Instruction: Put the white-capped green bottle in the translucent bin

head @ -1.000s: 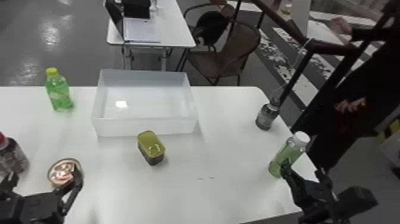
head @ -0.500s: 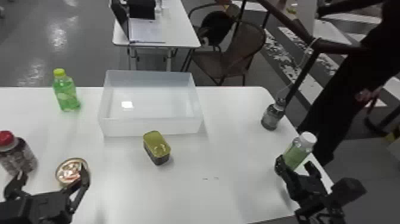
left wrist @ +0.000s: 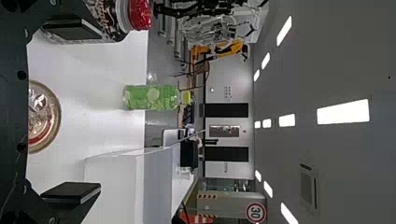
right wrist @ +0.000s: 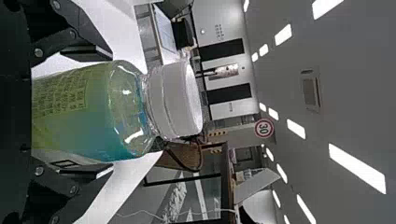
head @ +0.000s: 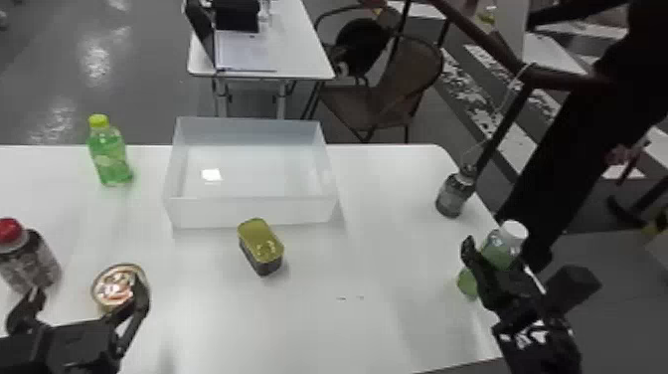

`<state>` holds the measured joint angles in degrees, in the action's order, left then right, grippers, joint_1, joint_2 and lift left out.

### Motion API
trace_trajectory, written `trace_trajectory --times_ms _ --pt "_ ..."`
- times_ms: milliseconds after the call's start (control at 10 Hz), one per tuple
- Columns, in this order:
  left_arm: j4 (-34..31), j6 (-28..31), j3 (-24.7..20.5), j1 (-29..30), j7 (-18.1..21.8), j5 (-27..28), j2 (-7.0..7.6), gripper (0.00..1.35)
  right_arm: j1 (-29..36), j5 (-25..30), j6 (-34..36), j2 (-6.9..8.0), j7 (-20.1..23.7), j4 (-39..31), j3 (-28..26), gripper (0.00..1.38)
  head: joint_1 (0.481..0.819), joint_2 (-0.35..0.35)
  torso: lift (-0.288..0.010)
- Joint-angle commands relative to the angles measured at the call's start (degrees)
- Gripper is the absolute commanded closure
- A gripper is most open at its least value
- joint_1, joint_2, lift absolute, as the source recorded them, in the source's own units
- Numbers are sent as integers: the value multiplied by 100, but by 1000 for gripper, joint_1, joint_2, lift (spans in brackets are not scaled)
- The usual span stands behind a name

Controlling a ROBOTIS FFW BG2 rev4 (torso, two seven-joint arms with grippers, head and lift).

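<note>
At the table's right edge, the white-capped green bottle (head: 503, 246) stands between the fingers of my right gripper (head: 498, 256). In the right wrist view, the bottle (right wrist: 93, 112) is between the closing jaws of my right gripper (right wrist: 112, 112), its white cap beyond the fingers. The translucent bin (head: 253, 211) sits at the back, left of centre, with nothing in it. My left gripper (head: 88, 293) is at the front left by a round tin (head: 117, 287); in the left wrist view, the left gripper (left wrist: 99, 111) stands open and holds nothing.
A rectangular tin (head: 261, 246) lies in front of the bin. Left of the bin stands a yellow-capped green bottle (head: 110, 156), and a red-capped bottle (head: 30, 261) is near the left edge. A dark bottle (head: 455, 194) stands at the right, behind my right gripper.
My right gripper has moved forward and now sits around the white-capped bottle. The whole head view has shifted slightly. My left gripper stays by the round tin.
</note>
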<state>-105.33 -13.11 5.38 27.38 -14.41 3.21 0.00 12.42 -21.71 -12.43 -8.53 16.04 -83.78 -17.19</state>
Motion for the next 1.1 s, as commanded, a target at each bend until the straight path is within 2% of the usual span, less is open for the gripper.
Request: trace_trajectory --times_ms 0,100,300,600,800,1000 --pt "12 -34 -11 -4 0 -5 -15 150 155 27 30 176 -137 -103 -12 1170 695 -226 -113" --pt "12 -34 -28 13 0 -14 -15 150 173 44 -5 264 -128 -103 -56 1170 695 -227 -113" --pt "30 -25 -28 -22 26 -23 -15 150 138 27 -14 238 22 -218 -56 1170 695 -221 -113" --pt "38 -7 -11 -22 18 -49 -15 150 182 -79 241 238 39 -1264 -39 1170 695 -210 -113" --pt "47 10 16 -66 18 -49 9 150 -469 -79 399 238 347 -1395 76 1170 695 -186 -113" --pt "56 54 51 -101 18 -67 44 150 -1224 97 496 220 391 -1009 252 1168 695 -160 -113"
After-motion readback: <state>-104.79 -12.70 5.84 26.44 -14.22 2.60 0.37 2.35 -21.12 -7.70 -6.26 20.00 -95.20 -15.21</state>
